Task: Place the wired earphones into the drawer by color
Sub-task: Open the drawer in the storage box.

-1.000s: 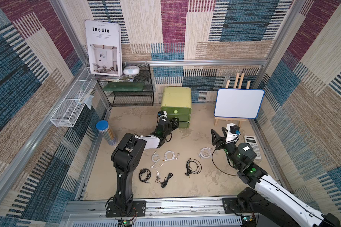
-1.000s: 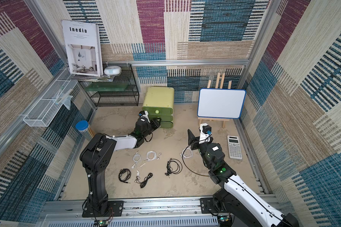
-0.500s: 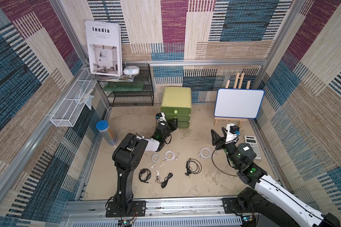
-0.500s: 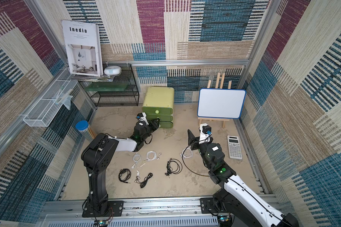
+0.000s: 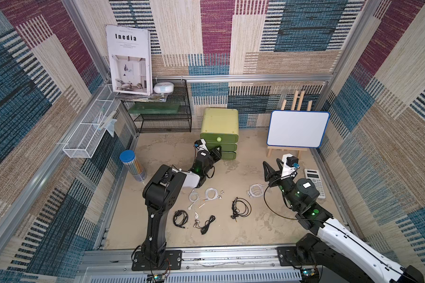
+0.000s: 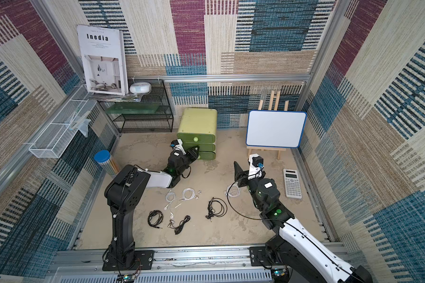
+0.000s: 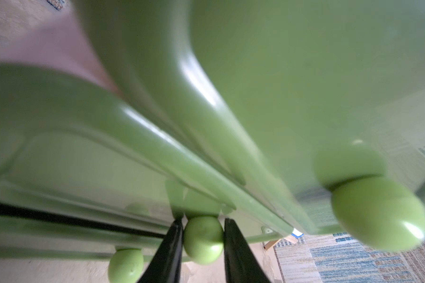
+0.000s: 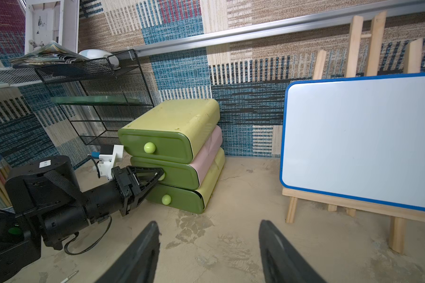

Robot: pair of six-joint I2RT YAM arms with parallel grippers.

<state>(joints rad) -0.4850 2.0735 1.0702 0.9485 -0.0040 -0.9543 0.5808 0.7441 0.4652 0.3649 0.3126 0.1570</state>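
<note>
Left hand [image 7: 203,221]: its two black fingers [image 7: 168,254] sit close on either side of the round pale-green knob [image 7: 203,242] on the middle drawer of the small green three-drawer plastic cabinet [image 5: 220,122]. I cannot tell whether they actually pinch the knob; all drawers look shut. Right hand [image 8: 209,222]: fingers wide apart, nothing held, above the sandy beige desk [image 5: 255,232]. White wired earphones [image 5: 211,193] and black wired earphones [image 5: 241,208] lie loose on the desk between the arms, well apart from the cabinet.
</note>
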